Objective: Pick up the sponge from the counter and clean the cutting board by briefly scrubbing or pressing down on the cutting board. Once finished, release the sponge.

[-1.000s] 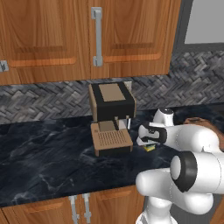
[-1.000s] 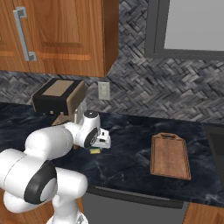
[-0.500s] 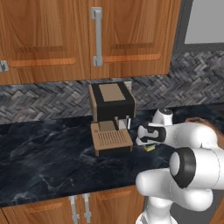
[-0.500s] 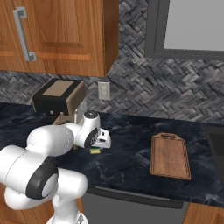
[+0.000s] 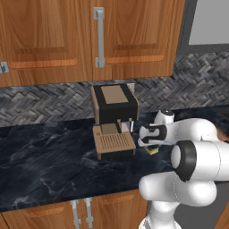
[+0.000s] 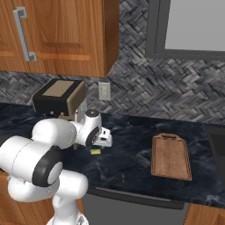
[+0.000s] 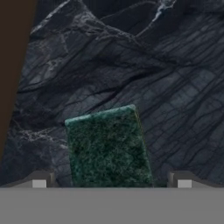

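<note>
Sponge (image 7: 108,146) lay green side up mid-worktop (image 5: 53,156), beside the coffee machine (image 5: 112,120); the end effector (image 7: 111,183) hovered spread wide, straddling it (untouched). Best descend squarely, then close on its long sides.

The black veined counter (image 5: 44,165) carries a tan-and-black coffee machine (image 5: 113,120). The sponge (image 7: 109,148) lies flat just beside it, green side up. The cutting board (image 6: 171,157) lies well apart, further right.

No legible text, label, brand, number or sign appears on any surface. The coffee machine (image 5: 113,120) carries plain tan and black panels without markings. The cabinet doors (image 5: 53,38) above the coffee machine and the wall outlet (image 6: 104,91) beside it are likewise unmarked.
</note>
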